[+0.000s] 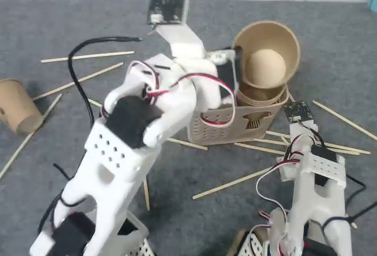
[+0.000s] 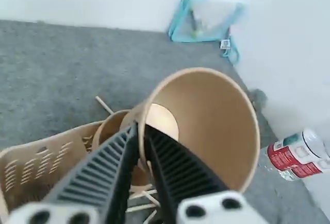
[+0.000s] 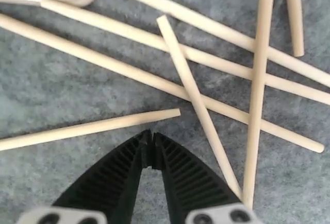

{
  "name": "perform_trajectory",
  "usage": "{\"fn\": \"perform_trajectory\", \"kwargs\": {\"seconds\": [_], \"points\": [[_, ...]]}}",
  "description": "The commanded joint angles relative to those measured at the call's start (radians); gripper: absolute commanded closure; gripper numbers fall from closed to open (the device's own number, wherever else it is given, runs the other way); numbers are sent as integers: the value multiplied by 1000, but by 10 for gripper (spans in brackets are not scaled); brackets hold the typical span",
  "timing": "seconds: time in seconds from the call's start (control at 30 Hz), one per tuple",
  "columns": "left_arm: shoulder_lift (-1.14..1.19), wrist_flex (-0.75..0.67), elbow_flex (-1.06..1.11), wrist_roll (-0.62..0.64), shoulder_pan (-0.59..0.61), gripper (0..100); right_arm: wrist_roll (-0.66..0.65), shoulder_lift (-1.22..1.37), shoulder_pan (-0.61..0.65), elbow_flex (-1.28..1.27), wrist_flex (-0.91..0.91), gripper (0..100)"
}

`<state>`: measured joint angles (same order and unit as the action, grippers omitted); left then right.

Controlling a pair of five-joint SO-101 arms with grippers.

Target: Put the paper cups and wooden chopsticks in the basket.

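Your left claw (image 2: 140,141): clenched on paper cup (image 2: 206,126) rim, centre frame, above basket (image 2: 36,167) | your right claw (image 3: 150,152): clenched, empty, over chopsticks (image 3: 195,98) | cup 2 (image 1: 17,107): far left.

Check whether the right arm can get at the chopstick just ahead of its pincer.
Probably yes. The right pincer is close to the chopstick, which lies flat on the carpet, uncrossed by the others, with nothing between them. The pincer is shut, so it would have to open first.
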<state>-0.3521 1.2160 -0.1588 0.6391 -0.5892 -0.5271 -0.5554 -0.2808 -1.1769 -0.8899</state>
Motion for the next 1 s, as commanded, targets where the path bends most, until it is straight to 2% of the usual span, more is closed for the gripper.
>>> {"fn": "perform_trajectory", "kwargs": {"seconds": [0.0,0.3,0.5,0.63,0.87,0.97], "points": [[-6,-52,28,5,8,988,-12,-36,-2,9,7,991],[-6,-196,257,5,20,988,-12,-36,-2,9,7,991],[-8,-193,271,-101,17,987,-12,-36,-2,9,8,991],[-8,-198,263,-124,18,977,-12,-36,-2,9,8,991],[-49,-89,170,-124,20,763,-12,-36,-2,9,10,991],[-129,-84,165,-126,12,692,-12,-36,-2,9,10,991]]}}
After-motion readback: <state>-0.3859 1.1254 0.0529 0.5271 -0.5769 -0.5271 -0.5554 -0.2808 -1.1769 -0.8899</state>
